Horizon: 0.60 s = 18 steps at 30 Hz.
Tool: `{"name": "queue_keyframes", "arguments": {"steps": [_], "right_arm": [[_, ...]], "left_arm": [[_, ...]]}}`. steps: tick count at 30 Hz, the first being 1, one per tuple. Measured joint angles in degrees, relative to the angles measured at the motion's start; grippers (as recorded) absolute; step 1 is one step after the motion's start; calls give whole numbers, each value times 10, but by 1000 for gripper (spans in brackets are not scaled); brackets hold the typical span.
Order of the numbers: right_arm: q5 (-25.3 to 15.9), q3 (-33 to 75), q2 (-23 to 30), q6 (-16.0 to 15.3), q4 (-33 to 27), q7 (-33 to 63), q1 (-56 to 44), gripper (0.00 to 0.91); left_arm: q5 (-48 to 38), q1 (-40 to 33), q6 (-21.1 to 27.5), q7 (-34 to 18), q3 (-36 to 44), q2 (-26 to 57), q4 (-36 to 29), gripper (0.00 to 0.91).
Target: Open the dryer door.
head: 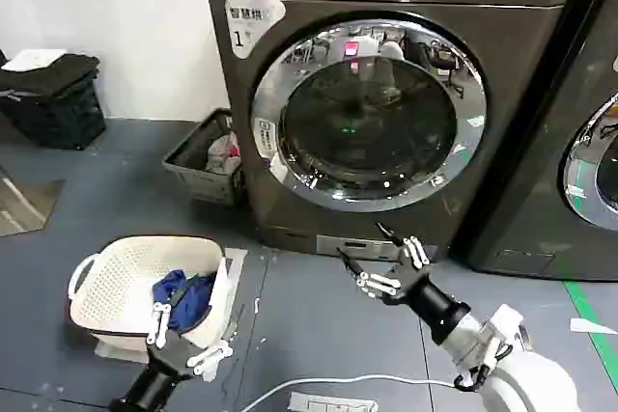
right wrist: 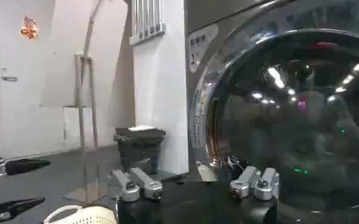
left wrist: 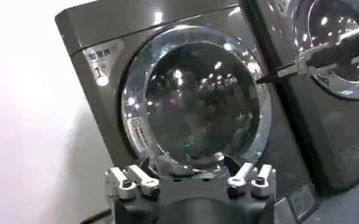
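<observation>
The dryer (head: 290,195) is a dark bronze-grey machine with a white "1" label (head: 253,22). Its dryer door (head: 368,123), dark glass in a wide chrome rim, sits flush and closed on the front. My right gripper (head: 359,241) is open, low in front of the machine, just below the door's bottom rim and not touching it. In the right wrist view the right gripper (right wrist: 194,173) faces the door (right wrist: 289,122) close up. My left gripper (head: 183,337) hangs open at the lower left by the basket; seen from its wrist, the left gripper (left wrist: 188,164) points at the door (left wrist: 194,103) from farther off.
A white laundry basket (head: 106,272) holding blue cloth sits on the floor at the left. A grey basket (head: 193,156) stands against the dryer's left side, a black bin (head: 53,98) by the wall. A blacker machine (head: 579,190) adjoins on the right. A white cable (head: 319,383) crosses the floor.
</observation>
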Motion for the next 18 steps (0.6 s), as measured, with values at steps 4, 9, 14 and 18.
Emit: {"name": "queue_keyframes", "arguments": {"steps": [4, 9, 14, 18], "right_arm": [[9, -9, -15, 5, -36, 0, 35, 907], [28, -21, -32, 14, -77, -4, 78, 907], [34, -38, -48, 18, -114, -9, 125, 907], [36, -55, -56, 22, -143, -13, 163, 907]], "left_arm": [[0, 1, 0, 0, 0, 0, 0, 907], [1, 2, 0, 0, 0, 0, -3, 907], [2, 3, 0, 1, 0, -1, -3, 907], [4, 4, 0, 1, -1, -3, -4, 907]]}}
